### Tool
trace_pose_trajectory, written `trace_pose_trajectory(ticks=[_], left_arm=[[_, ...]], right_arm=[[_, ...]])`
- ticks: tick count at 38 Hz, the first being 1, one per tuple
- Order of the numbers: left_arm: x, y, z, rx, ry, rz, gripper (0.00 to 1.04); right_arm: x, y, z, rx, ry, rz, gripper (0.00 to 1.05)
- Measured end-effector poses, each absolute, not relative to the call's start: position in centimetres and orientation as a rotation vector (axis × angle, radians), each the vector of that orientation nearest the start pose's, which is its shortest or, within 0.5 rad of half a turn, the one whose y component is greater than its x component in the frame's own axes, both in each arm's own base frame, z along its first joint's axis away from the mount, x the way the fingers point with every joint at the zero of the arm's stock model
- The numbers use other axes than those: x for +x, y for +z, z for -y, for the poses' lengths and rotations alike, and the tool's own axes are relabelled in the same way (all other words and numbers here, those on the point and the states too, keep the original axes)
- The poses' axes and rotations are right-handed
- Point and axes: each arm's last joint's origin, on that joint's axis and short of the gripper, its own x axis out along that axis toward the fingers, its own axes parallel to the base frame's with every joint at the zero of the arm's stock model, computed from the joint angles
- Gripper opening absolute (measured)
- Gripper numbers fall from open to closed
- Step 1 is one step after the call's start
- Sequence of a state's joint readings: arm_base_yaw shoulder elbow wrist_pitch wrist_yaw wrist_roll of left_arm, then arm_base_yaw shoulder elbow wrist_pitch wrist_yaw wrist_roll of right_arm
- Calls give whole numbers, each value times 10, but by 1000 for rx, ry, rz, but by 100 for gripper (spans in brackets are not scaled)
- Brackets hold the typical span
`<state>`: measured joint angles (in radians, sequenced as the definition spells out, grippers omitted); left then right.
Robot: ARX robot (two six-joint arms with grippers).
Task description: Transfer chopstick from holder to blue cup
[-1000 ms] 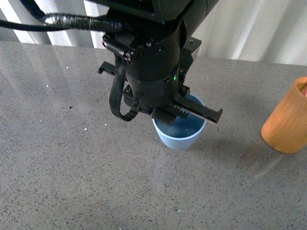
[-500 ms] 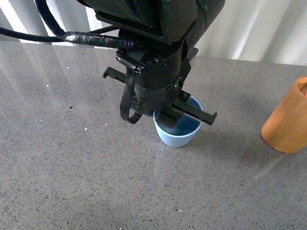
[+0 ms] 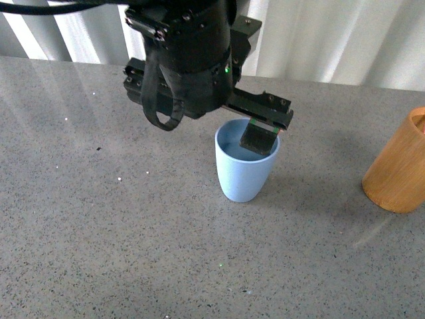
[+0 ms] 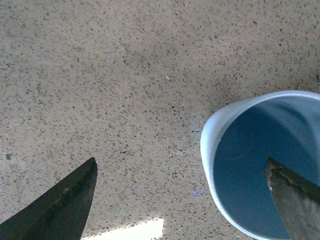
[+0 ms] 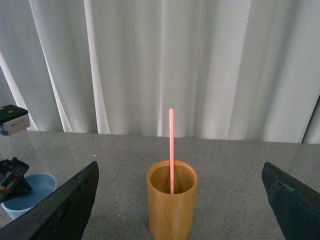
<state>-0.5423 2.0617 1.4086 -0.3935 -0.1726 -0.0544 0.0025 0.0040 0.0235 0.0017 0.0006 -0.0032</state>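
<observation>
The blue cup (image 3: 244,174) stands upright mid-table, and its inside looks empty in the left wrist view (image 4: 250,165). My left gripper (image 3: 206,109) hovers just above it, open and empty. One finger (image 3: 260,138) hangs over the cup's mouth and the other is off to the cup's side. The orange-brown holder (image 3: 397,169) stands at the right edge of the front view. In the right wrist view the holder (image 5: 171,210) has one pinkish chopstick (image 5: 171,145) standing upright in it. My right gripper (image 5: 182,200) is open and faces the holder from a distance.
The grey speckled table (image 3: 99,219) runs under everything, and white curtains (image 5: 200,60) hang behind it. In the right wrist view the blue cup (image 5: 30,192) and part of the left gripper (image 5: 12,175) show at the lower left.
My left gripper has risen from low over the blue cup and shifted a little back and left. More of the cup shows now.
</observation>
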Motion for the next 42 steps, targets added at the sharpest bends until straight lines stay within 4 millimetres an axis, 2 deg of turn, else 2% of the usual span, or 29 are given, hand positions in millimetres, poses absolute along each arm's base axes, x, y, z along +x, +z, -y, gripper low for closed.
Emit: trace_pose_trajectory(ticks=[8,11,14,19,23,27,31,34,39,42], left_arm=[[360,176,193,223,-279,-898,98],[353,201,177,108,-213,-702,98],[335,235,149,-44,-103,-419,98],[301,261,118,-147,0,-157,98],[294,266,111,-163,11,-123,98],[295,258,111,-152,15,-145,98],[283,237,100,-76,-23,-51,79],[270,232,88,-51,-30,-17,68],[237,217,55,-22,-3,4,38],[222,206,44,-15,4,-12,22]], right_arm=[[96,171,0,-3,2,21,95],[96,171,0,-3,1,21,95],[96,171,0,-3,1,21,95],[96,171,0,-3,1,21,95],[96,171,0,-3,3,21,95],[96,171,0,-3,3,21,95],[96,171,0,-3,3,21,95],[96,171,0,-3,0,21,95],[96,171,0,-3,2,21,95],[96,171,0,-3,3,21,95]])
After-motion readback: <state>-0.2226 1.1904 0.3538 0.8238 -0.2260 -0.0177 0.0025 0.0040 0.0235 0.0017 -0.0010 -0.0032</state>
